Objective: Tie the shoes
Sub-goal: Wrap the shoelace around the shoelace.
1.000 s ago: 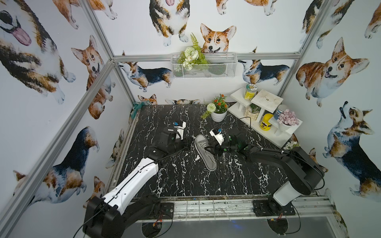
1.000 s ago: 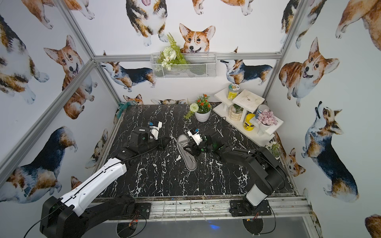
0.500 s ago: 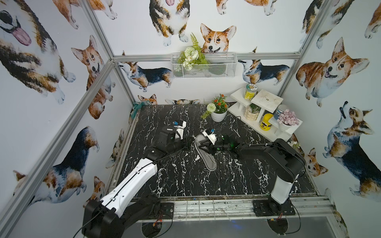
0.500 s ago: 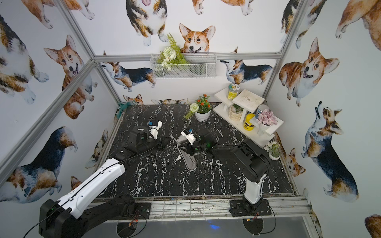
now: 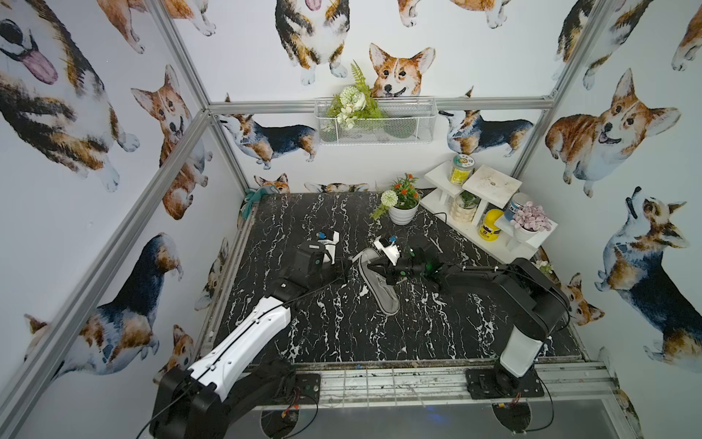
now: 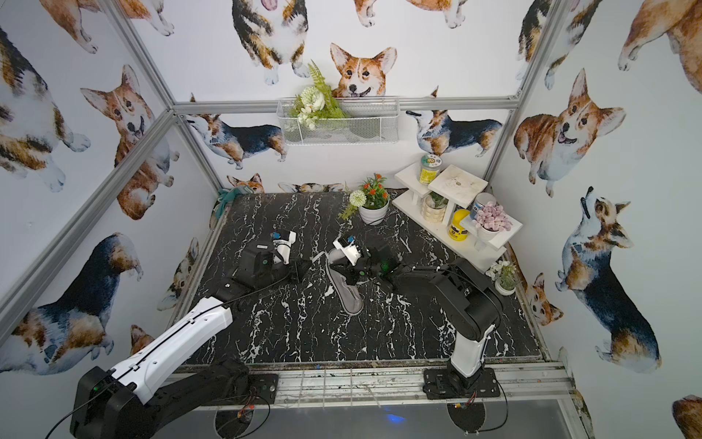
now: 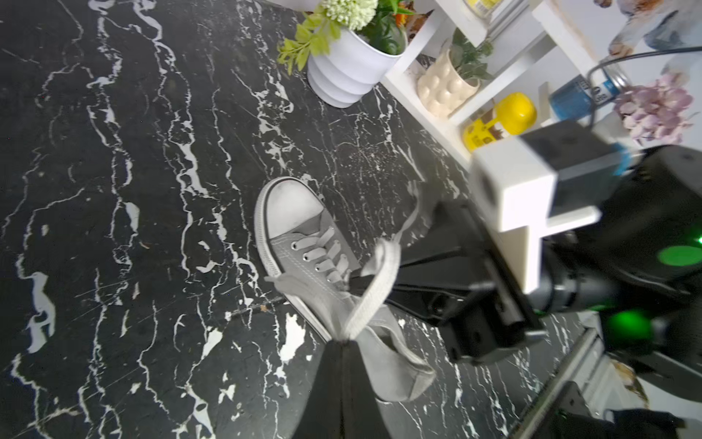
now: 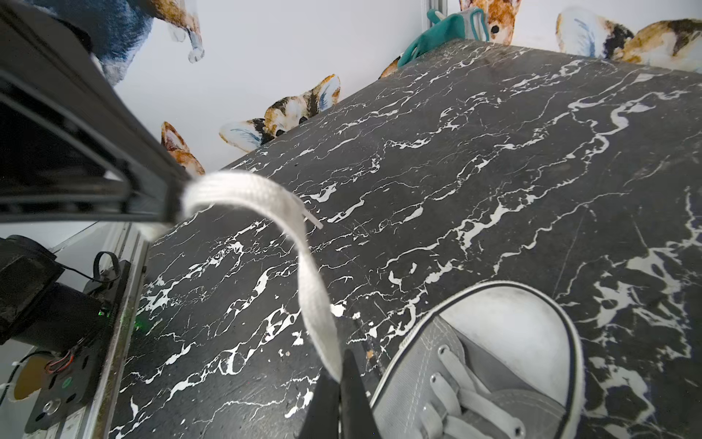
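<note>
Right hand (image 8: 340, 376) has shifted toward the shoe (image 5: 380, 289) and clenched on a lace (image 8: 307, 266); left hand (image 7: 345, 342) grips the same lace.

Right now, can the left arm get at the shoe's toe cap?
Probably yes: the toe cap lies uncovered, but the left hand is shut on the lace and must release first.

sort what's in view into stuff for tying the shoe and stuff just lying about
For the job: grey sneaker, white lace, left gripper, right gripper (both pinching that lace).
Just lying about: white flower pot, white shelf, yellow tub, wire basket, teal cloth.
</note>
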You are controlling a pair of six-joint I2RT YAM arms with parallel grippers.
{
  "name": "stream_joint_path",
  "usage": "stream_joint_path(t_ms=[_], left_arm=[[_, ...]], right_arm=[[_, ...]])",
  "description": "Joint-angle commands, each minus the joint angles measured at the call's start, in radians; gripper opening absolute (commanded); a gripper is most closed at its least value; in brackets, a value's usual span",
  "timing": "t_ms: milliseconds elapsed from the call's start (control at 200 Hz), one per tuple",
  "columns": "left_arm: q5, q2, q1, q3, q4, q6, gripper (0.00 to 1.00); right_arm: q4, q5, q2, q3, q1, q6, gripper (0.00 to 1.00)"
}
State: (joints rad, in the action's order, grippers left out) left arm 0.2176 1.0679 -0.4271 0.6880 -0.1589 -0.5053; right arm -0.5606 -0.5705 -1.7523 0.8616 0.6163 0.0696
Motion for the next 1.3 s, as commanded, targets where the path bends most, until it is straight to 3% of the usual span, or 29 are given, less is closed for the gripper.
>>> stream_joint_path(t_ms=[0,185,465,541,616,726,826,1106,1291], left_arm=[[-0.064,0.020,-0.001,-0.087,0.070,-0.038,0.00],[-0.066,0.098,-0.003,-0.184,0.169,-0.067,0.00],[-0.116,0.217,-0.022,-0.185,0.192,0.002,0.00],[-0.117,0.251,-0.038,-0.179,0.219,0.027,0.06],[-0.144,0.262,-0.061,-0.173,0.239,0.056,0.18],[-0.217,0.225,-0.104,-0.185,0.285,0.116,0.36],[-0.255,0.188,-0.135,-0.203,0.335,0.191,0.46],[-0.295,0.163,-0.152,-0.183,0.332,0.343,0.53],[-0.440,0.072,-0.153,-0.242,0.288,0.179,0.53]], right_arm=[[0.040,0.011,0.017,-0.003,-0.010,-0.001,0.00],[0.080,0.005,0.025,-0.008,-0.025,0.001,0.00],[0.149,-0.002,0.016,0.020,-0.040,-0.008,0.01],[0.184,-0.001,0.013,0.032,-0.044,-0.019,0.01],[0.210,0.000,0.013,0.039,-0.046,-0.028,0.01],[0.230,-0.004,0.013,0.043,-0.051,-0.030,0.01],[0.254,-0.011,0.009,0.057,-0.054,-0.036,0.01],[0.276,-0.024,0.007,0.073,-0.068,-0.033,0.00],[0.275,-0.027,-0.001,0.088,-0.069,-0.013,0.00]])
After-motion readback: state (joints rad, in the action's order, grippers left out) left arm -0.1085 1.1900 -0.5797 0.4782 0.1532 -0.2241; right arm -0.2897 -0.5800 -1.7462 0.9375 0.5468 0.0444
